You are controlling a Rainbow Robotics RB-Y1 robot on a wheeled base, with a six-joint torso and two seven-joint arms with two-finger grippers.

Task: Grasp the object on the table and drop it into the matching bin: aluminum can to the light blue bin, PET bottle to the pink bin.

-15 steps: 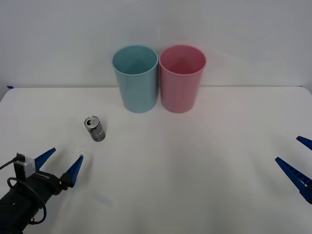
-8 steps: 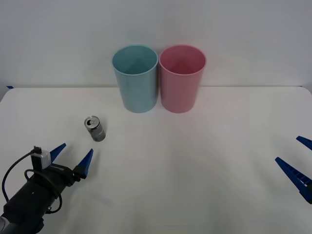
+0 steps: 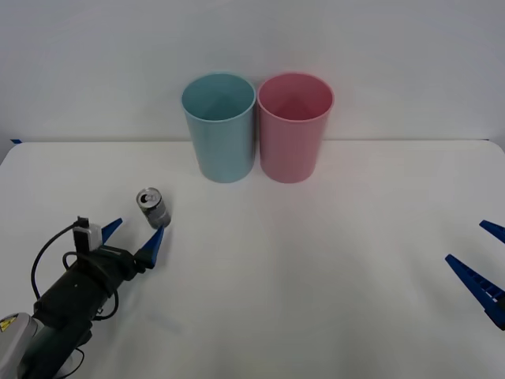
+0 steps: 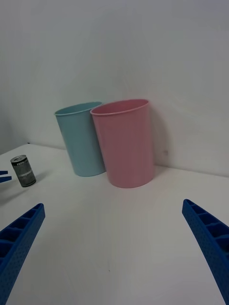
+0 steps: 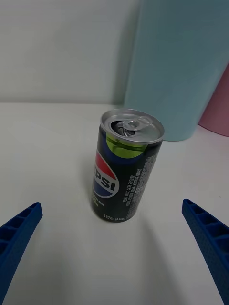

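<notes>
A small dark aluminum can (image 3: pixel 153 208) (image 5: pixel 127 166) (image 4: pixel 23 171) with a silver pull-tab top stands upright on the white table (image 3: pixel 316 260), left of centre. My left gripper (image 3: pixel 134 237) is open just short of the can, its blue fingers (image 5: pixel 19 233) spread on both sides of it without touching. The light blue bin (image 3: pixel 219 126) (image 4: pixel 81 139) (image 5: pixel 181 62) and the pink bin (image 3: pixel 295 126) (image 4: pixel 125 142) stand side by side at the back. My right gripper (image 3: pixel 485 264) (image 4: pixel 114 248) is held open above the right edge of the table.
A pale wall rises directly behind the two bins. The table's far edge runs behind the bins. Wide bare tabletop lies between the can and my right gripper.
My left gripper has advanced forward and to the right, from well short of the can to just in front of it. The can, the bins and the right gripper have not moved.
</notes>
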